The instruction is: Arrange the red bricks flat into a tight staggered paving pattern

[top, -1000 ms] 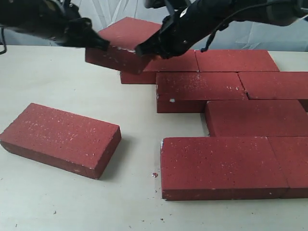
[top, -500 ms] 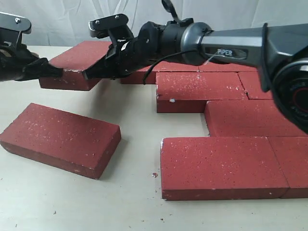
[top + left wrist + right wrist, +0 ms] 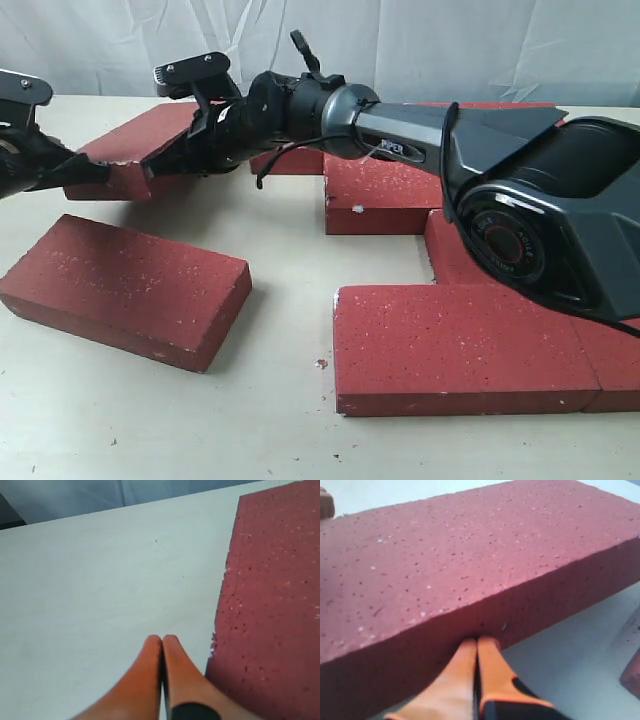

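- The far-left brick (image 3: 150, 125) is held up over the far left of the table (image 3: 280, 260), pressed between the two closed grippers.
- The left gripper (image 3: 161, 645) has its orange fingers pressed together with nothing between them. The tips sit over bare table, just beside the brick's long edge.
- The right gripper (image 3: 477, 644) is likewise closed on nothing, and its tips touch the brick's long side face.
- The grippers cover the near lower edge of this brick in the exterior view, but it is still raised off the table.
- A loose brick (image 3: 125, 285) lies flat at the near left, turned at an angle and well apart from the paved group.
- A near brick (image 3: 450, 345) lies flat at the near right, and another brick (image 3: 615, 365) touches its right end.
- Behind them the laid bricks (image 3: 380, 200) step back in staggered rows towards the far right.
- The right arm (image 3: 520, 190) reaches across from the right over these rows and hides much of them.
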